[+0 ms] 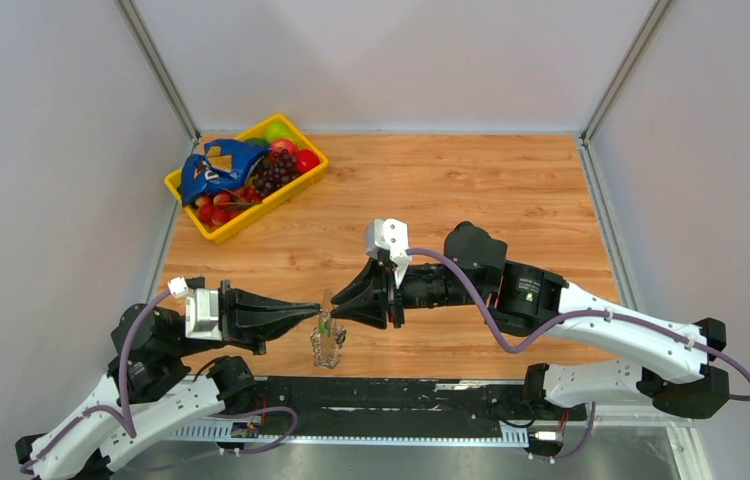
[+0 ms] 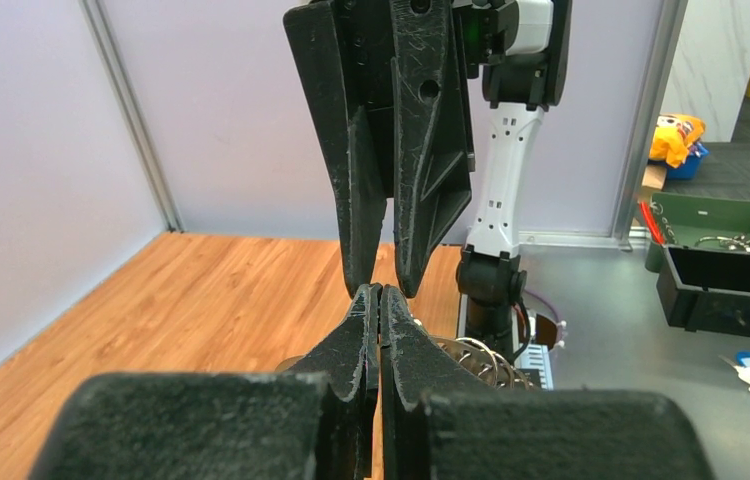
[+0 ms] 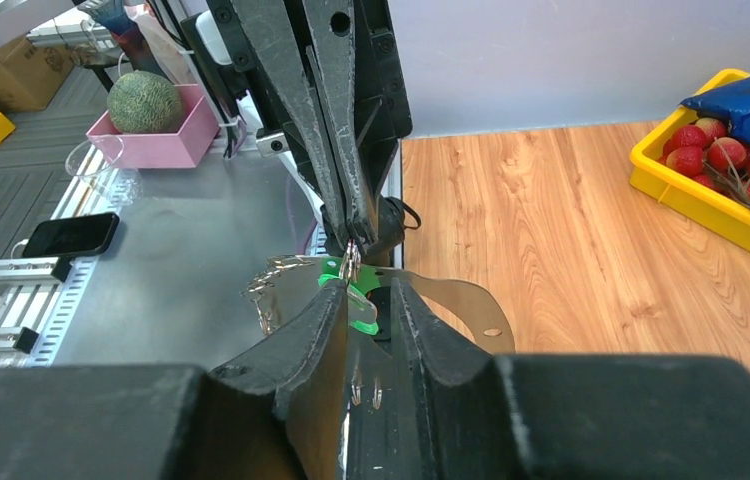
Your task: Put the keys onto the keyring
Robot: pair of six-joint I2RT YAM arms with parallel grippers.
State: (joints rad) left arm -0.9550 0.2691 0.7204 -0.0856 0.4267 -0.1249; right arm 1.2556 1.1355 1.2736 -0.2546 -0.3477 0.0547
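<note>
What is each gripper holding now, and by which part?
The left gripper pinches the keyring by a thin wire loop at its top. The right gripper holds nothing yet; its fingers are part open near the green key.

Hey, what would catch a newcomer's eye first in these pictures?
The left claw and right claw meeting tip to tip at front centre, a silvery keyring dangling there beside a tiny green key. Then the yellow basket of fruit at the far left.
</note>
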